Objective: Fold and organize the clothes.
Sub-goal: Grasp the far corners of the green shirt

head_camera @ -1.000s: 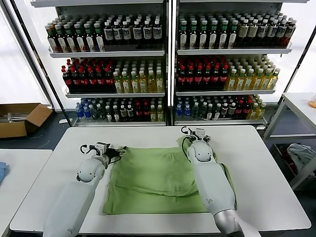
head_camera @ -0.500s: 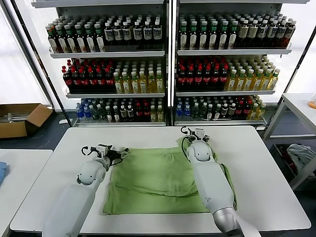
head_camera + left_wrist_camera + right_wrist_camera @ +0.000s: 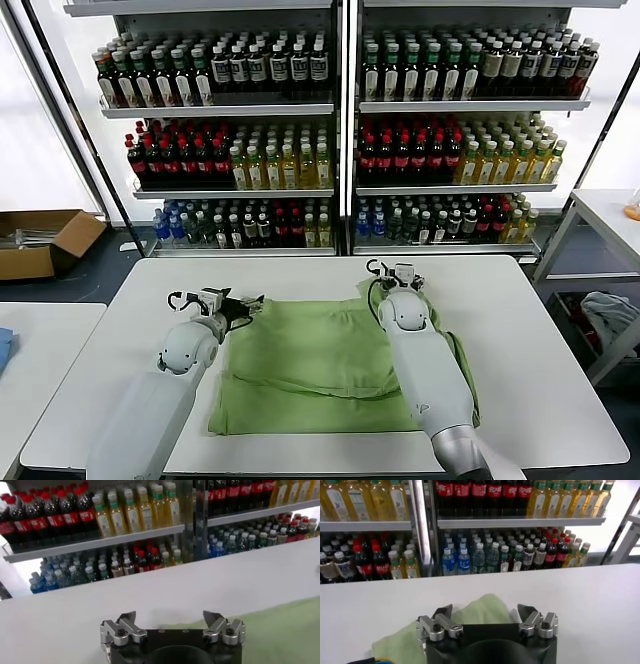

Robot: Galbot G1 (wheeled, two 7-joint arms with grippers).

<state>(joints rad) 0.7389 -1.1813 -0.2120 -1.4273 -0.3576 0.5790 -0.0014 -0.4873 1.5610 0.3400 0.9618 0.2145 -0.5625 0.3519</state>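
Now both grippers hang released over the far edge of the shirt (image 3: 310,365) on the desk (image 3: 540,380).

Folded into a rough rectangle, the green shirt lies flat in the middle of the white desk, its near edge close to the robot. At the shirt's far left corner sits the left gripper (image 3: 238,303), jaws spread and nothing between them; in the left wrist view (image 3: 172,625) the green cloth shows just beside one finger. The right gripper (image 3: 398,270), also spread and empty, sits above the far right corner, where the cloth bunches up into what looks like a sleeve or collar. Behind the desk stand 2 shelves (image 3: 340,108) packed with bottles; a cardboard box (image 3: 40,240) lies on the floor at the left.
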